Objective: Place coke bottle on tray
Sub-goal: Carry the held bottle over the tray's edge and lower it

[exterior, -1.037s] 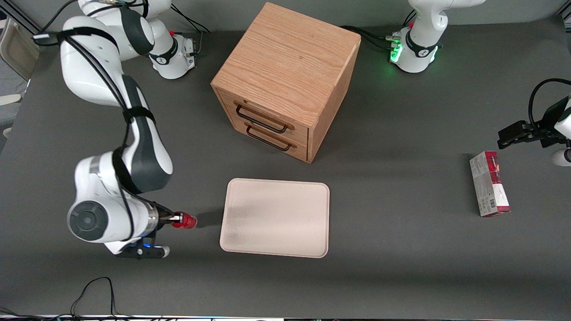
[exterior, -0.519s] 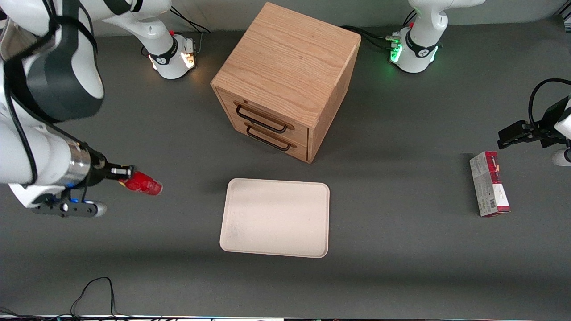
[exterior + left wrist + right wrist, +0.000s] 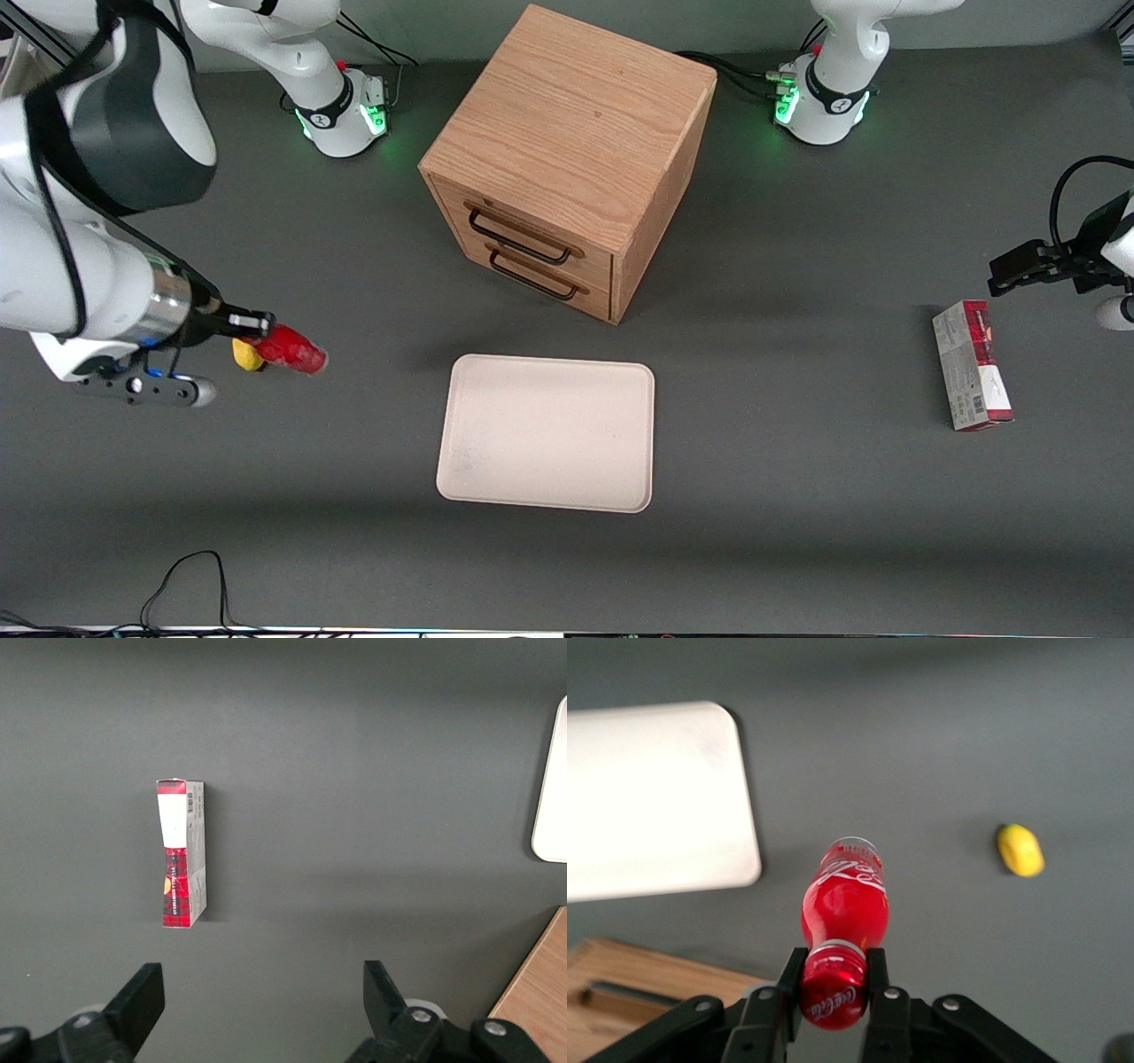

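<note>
My right gripper (image 3: 252,338) is shut on the cap end of the small red coke bottle (image 3: 291,351) and holds it in the air, hanging upright, toward the working arm's end of the table. The bottle points down, and the cream tray (image 3: 547,431) lies flat in front of the drawer cabinet, a good gap away. In the right wrist view the fingers (image 3: 790,981) clamp the red cap and the bottle's body (image 3: 844,900) hangs over grey table, with the tray's corner (image 3: 656,797) beside it.
A yellow lemon (image 3: 244,354) lies on the table under the gripper; it also shows in the right wrist view (image 3: 1020,850). The wooden drawer cabinet (image 3: 567,151) stands farther from the front camera than the tray. A red-and-white carton (image 3: 971,364) lies toward the parked arm's end.
The right arm lifted the bottle off the table beside the tray and swung it up and away from the tray. In the last half second it shifted slightly, uncovering the lemon.
</note>
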You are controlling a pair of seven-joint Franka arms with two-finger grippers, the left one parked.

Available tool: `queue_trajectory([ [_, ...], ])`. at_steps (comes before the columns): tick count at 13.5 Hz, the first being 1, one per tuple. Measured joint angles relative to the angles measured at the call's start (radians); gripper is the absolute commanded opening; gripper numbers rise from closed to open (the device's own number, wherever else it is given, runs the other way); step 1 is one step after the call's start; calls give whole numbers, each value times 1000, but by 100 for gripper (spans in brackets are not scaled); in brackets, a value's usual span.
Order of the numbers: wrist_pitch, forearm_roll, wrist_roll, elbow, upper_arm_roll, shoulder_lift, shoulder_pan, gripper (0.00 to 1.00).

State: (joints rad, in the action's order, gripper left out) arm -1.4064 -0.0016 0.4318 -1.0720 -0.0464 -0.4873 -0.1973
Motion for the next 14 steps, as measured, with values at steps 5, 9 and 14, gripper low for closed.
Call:
queue_trajectory([
  [5, -185, 0, 276, 180, -74, -268, -43, 0],
  [9, -324, 0, 424, 204, -76, -355, -68, 0],
  [14, -393, -52, 522, 209, -76, -410, -126, 0],
])
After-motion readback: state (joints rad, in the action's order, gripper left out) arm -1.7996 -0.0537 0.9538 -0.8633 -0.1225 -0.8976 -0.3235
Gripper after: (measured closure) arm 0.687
